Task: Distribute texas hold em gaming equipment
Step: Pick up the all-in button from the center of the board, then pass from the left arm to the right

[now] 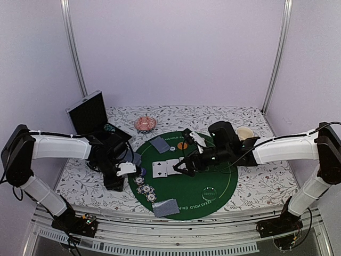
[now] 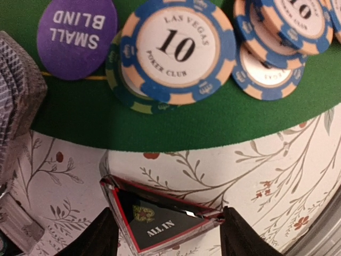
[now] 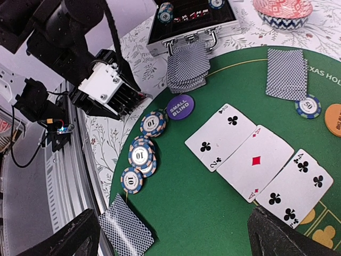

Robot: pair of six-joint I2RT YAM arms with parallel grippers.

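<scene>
My left gripper (image 2: 170, 234) is shut on a black, red-edged triangular "ALL IN" marker (image 2: 157, 221), low over the floral cloth just off the green mat's (image 2: 160, 125) left edge; it also shows in the top view (image 1: 127, 169). Blue "10" chips (image 2: 176, 48) and a purple "SMALL BLIND" disc (image 2: 77, 34) lie just beyond. My right gripper (image 3: 176, 240) is open and empty above the mat, near three face-up cards (image 3: 256, 162). Chips (image 3: 139, 156), a face-down card pile (image 3: 126, 229), another (image 3: 286, 73) and an orange button (image 3: 334, 120) lie on the mat.
An open metal case (image 1: 90, 114) stands at the back left with a deck (image 3: 186, 66) in front of it. A pink patterned dish (image 1: 145, 124) and a cream mug (image 1: 244, 133) sit at the back. A clear disc (image 1: 209, 193) lies on the mat's right.
</scene>
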